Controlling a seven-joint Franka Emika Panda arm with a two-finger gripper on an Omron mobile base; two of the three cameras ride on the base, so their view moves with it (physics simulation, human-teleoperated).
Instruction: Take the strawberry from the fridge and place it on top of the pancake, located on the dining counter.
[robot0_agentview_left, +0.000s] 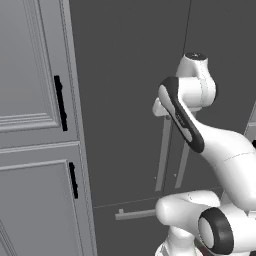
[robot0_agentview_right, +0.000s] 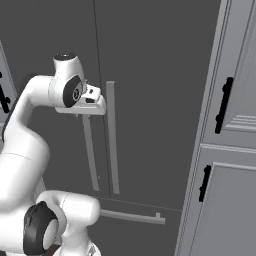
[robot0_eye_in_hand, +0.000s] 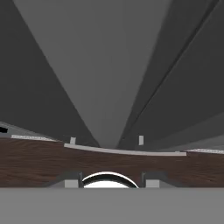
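The fridge (robot0_agentview_left: 130, 75) (robot0_agentview_right: 150, 60) stands shut in front of me, its dark grey doors meeting at a centre seam. My gripper (robot0_agentview_right: 95, 107) (robot0_agentview_left: 159, 107) hovers at the top of the left door's vertical bar handle (robot0_agentview_right: 90, 155) (robot0_agentview_left: 162, 160), close against it. In the hand view I look down along that handle (robot0_eye_in_hand: 96, 65) toward the floor. My gripper (robot0_eye_in_hand: 112, 180) has its fingertips (robot0_eye_in_hand: 72, 181) standing apart with nothing seen between them. The strawberry is hidden, and the pancake and the dining counter are out of view.
The right door's handle (robot0_agentview_right: 112, 145) (robot0_agentview_left: 182, 167) runs alongside. A horizontal drawer handle (robot0_agentview_left: 135, 214) (robot0_agentview_right: 132, 217) (robot0_eye_in_hand: 127, 151) sits below. Light grey panelled cabinets (robot0_agentview_left: 30, 100) (robot0_agentview_right: 235, 150) with black handles flank the fridge. Brown wood floor (robot0_eye_in_hand: 35, 162) lies beneath.
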